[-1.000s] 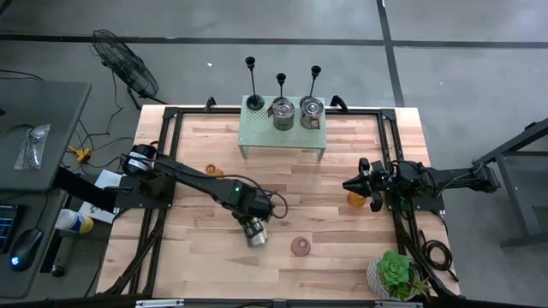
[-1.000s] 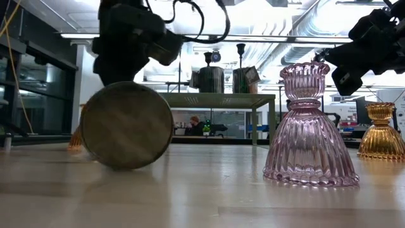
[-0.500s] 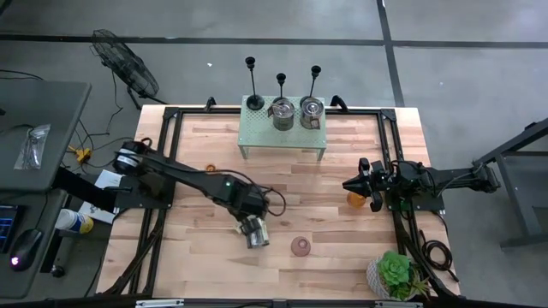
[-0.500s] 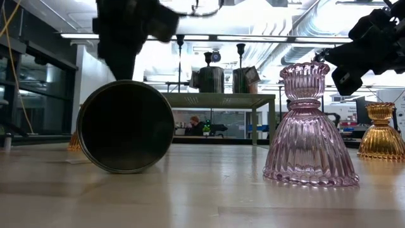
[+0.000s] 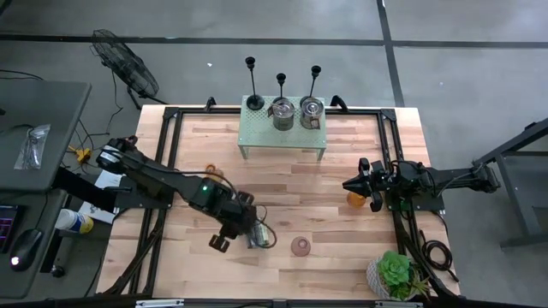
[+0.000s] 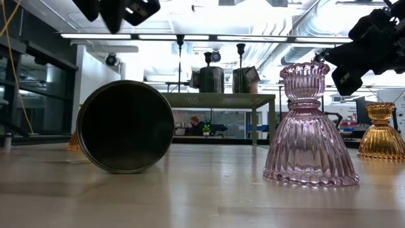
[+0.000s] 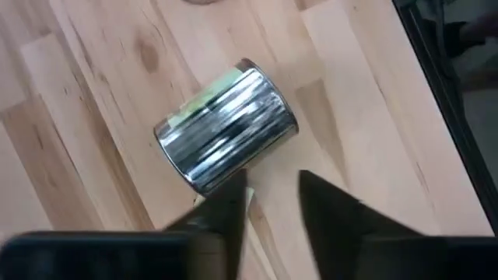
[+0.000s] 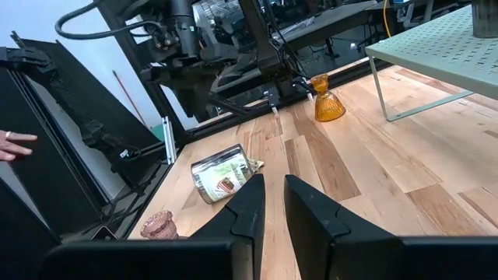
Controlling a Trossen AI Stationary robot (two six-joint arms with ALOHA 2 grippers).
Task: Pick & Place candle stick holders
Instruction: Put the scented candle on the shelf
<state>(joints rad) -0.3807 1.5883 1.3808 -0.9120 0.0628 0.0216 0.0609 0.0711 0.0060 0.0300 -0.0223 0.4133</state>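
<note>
The left gripper point(image 5: 224, 242) is hanging over the front part of the table point(image 5: 342, 257) with its jaws a little apart and nothing between them. The tin can point(image 7: 226, 137) lies on its side just past the fingertips, free of them. The left wrist view is the one that shows this, with bare wood in the gap between the two dark fingers point(image 7: 226, 214). From overhead you mostly see the arm, and the can pokes out just beside it. The low view shows what the others don't: the can's open dark mouth faces the camera, and the gripper is well up above it.

The right gripper point(image 5: 348, 185) is parked near the right edge, and from its wrist camera the jaws look nearly closed, holding nothing. An amber glass holder point(image 5: 355, 198) sits just beside it, partly tucked under the arm from above. The low view shows that one off to the side, past a ribbed pink glass holder point(image 6: 310, 126).

The three black candle stick holders point(image 5: 281, 85) stand in a row along the back of the green wire shelf point(image 5: 257, 137), with two more cans point(image 5: 283, 112) there. All of that is well away from both sets of jaws.
</note>
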